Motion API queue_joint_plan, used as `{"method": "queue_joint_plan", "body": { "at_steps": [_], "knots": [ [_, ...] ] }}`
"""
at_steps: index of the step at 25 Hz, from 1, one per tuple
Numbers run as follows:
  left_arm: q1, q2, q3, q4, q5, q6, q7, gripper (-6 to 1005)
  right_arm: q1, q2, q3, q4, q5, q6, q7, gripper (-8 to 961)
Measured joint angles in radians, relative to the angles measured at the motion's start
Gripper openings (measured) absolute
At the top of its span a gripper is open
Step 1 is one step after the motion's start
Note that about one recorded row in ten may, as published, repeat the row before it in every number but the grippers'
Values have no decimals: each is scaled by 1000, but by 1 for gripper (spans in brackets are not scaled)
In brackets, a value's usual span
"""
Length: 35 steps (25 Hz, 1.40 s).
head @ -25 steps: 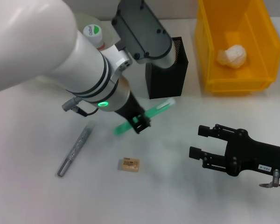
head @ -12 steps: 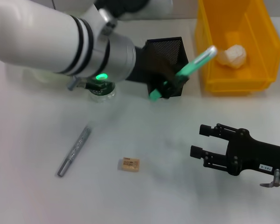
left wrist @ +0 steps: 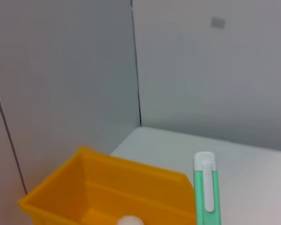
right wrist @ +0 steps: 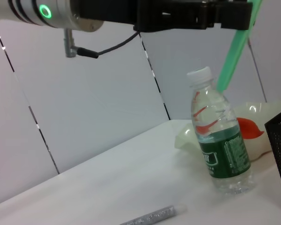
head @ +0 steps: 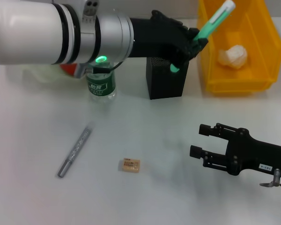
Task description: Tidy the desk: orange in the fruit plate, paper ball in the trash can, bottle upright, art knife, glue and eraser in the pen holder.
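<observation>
My left gripper [head: 189, 43] is shut on the green art knife [head: 210, 24] and holds it tilted, with its lower end over the black mesh pen holder [head: 166, 79]. The knife also shows in the left wrist view [left wrist: 206, 197] and the right wrist view [right wrist: 236, 47]. The bottle [head: 101, 87] stands upright left of the holder. The silver glitter glue stick [head: 75, 152] and the tan eraser [head: 130, 165] lie on the table. The paper ball [head: 233, 56] lies in the yellow trash can [head: 210, 61]. A red, pointed thing sits in the fruit plate [right wrist: 187, 138]. My right gripper [head: 196, 140] is open and empty at the front right.
The left arm spans the back of the table from the left, hiding most of the fruit plate in the head view. The trash can stands right next to the pen holder. White table surface lies between the eraser and the right gripper.
My left gripper has carried the knife from low over the table up and to the right, above the pen holder. The bottle is now uncovered. The right arm has not moved.
</observation>
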Motion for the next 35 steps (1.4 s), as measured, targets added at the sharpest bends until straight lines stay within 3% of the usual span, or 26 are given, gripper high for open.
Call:
{"method": "queue_joint_plan", "body": {
  "at_steps": [10,15,16,21,30,35],
  "knots": [
    [-9,-1,-45,-186,-295,-116,190,195,8,0,-1,0,0,-3,0,730],
    [-7,-2,-44,-220,-360,-145,263,195,8,0,-3,2,0,-5,0,730],
    [-11,-3,-44,-297,-482,-178,385,195,8,0,-5,5,0,-5,0,730],
    [-12,-6,-23,-411,-712,-245,624,194,9,0,-6,11,0,-2,0,730],
    [-17,-7,42,-503,-886,-328,825,195,10,1,-4,15,0,-1,0,730],
    [-17,-7,55,-526,-915,-358,882,195,11,1,-3,15,0,0,0,730]
  ]
}}
